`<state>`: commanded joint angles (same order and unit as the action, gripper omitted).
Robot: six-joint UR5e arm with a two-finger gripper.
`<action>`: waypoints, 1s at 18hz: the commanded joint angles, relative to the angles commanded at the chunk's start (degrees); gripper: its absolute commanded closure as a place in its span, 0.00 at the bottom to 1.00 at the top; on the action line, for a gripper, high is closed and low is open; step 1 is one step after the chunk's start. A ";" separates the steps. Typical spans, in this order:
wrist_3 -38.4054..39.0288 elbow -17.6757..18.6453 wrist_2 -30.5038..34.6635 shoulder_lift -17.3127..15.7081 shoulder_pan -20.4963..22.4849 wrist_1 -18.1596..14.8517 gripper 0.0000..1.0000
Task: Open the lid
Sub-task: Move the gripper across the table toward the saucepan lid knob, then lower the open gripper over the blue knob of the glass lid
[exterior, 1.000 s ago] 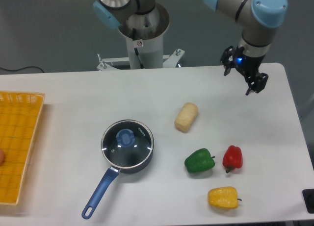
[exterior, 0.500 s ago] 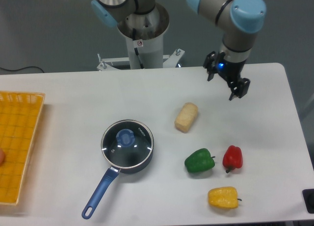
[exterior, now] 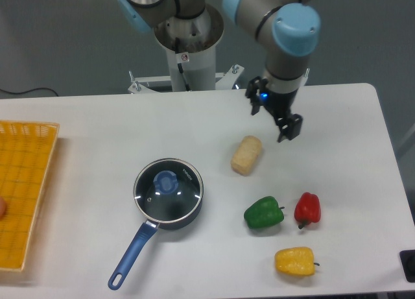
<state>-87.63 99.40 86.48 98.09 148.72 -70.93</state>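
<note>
Camera view: a yellow pepper [exterior: 295,261] sits near the table's [exterior: 78,124] front edge; farther back, the clear glass lid [exterior: 168,189] rests on the blue saucepan [exterior: 157,216]. Beyond the bread roll [exterior: 246,155], the gripper [exterior: 272,119] hangs empty, fingers spread.

The lid [exterior: 167,189] sits on the saucepan [exterior: 157,216], left of the table's [exterior: 97,130] middle; the pan's handle runs toward the front left. A basket [exterior: 23,189] lies at the far left edge. A bread roll [exterior: 246,154] lies right of and behind the pan. The gripper [exterior: 273,115] hangs just behind and right of the roll. 3 peppers [exterior: 264,213] [exterior: 307,208] [exterior: 294,261] lie at the front right, 2 side by side and 1 in front of them.
</note>
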 joint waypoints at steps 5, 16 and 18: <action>0.09 -0.09 0.00 0.88 -5.54 3.52 0.00; 3.95 -5.97 6.85 7.20 -14.68 3.43 0.00; 5.18 -7.20 6.86 8.43 -16.35 3.43 0.00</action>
<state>-82.45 92.20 93.34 106.52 132.37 -67.50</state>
